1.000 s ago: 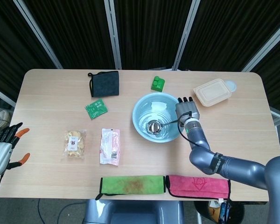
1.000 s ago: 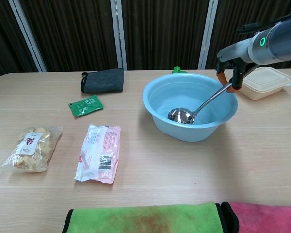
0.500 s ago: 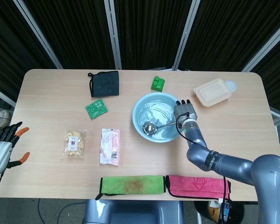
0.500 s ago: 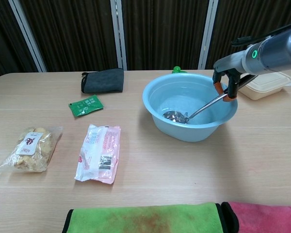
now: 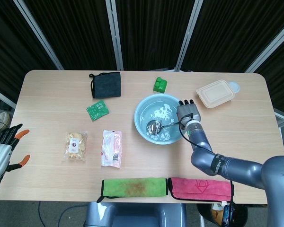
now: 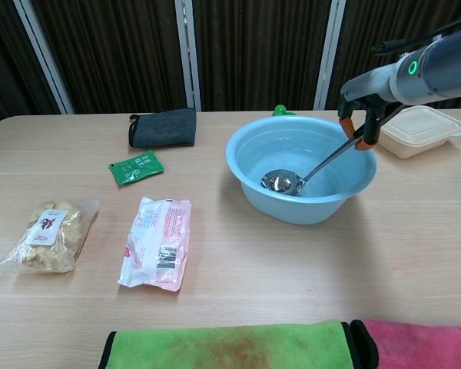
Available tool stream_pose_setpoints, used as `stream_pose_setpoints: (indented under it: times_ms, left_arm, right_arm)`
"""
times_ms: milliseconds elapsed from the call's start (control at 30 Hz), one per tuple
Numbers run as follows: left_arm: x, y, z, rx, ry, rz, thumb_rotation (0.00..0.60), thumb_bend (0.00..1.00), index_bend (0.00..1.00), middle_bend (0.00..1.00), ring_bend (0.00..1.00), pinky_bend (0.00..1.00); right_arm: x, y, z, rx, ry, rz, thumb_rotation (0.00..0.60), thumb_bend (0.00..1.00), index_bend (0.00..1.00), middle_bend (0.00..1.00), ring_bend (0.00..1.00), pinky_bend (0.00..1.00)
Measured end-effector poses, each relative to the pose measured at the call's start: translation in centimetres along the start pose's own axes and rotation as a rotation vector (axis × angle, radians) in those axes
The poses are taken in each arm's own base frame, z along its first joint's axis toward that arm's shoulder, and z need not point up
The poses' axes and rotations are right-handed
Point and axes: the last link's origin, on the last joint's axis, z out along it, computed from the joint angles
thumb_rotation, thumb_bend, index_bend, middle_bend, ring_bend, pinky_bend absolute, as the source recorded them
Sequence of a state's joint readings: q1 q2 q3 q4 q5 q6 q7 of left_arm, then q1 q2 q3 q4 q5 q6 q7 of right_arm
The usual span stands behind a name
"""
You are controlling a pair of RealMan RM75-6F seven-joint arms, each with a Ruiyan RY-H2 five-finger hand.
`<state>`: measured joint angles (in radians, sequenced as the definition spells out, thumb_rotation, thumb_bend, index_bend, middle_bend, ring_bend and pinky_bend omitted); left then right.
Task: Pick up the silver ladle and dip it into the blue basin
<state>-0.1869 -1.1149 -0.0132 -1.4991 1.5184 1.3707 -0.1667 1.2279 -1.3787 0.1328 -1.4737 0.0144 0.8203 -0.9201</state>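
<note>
Right hand point(image 5: 188, 112) grips the ladle point(image 6: 286, 181) by its handle at the basin's point(image 5: 141, 126) three o'clock rim, bowl down inside the basin. Lidded box point(image 5: 215, 93) sits close at two o'clock; bare table point(image 5: 236, 132) lies toward four. Left hand point(image 5: 4, 150) hangs off the table's nine o'clock edge, fingers spread, holding nothing.

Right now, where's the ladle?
The ladle sits with its bowl inside the blue basin, right of table centre in both views. Its handle slants up to the basin's right rim, where the right hand holds it.
</note>
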Motion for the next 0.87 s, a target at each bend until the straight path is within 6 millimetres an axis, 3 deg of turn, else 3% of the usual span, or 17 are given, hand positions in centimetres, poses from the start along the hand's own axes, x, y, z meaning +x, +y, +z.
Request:
stream_pose_setpoints:
  times_ms: [467, 867]
  left_arm:
    - [0.4, 0.1, -0.5, -0.010, 0.019, -0.006, 0.600, 0.31, 0.14, 0.00, 0.00, 0.00]
    - [0.2, 0.4, -0.6, -0.018, 0.015, 0.004, 0.600, 0.31, 0.14, 0.00, 0.00, 0.00]
  right_arm:
    - [4.0, 0.0, -3.3, -0.018, 0.038, 0.018, 0.600, 0.44, 0.72, 0.07, 0.00, 0.00]
    - [5.5, 1.0, -5.1, -0.041, 0.049, 0.012, 0.600, 0.44, 0.72, 0.07, 0.00, 0.00]
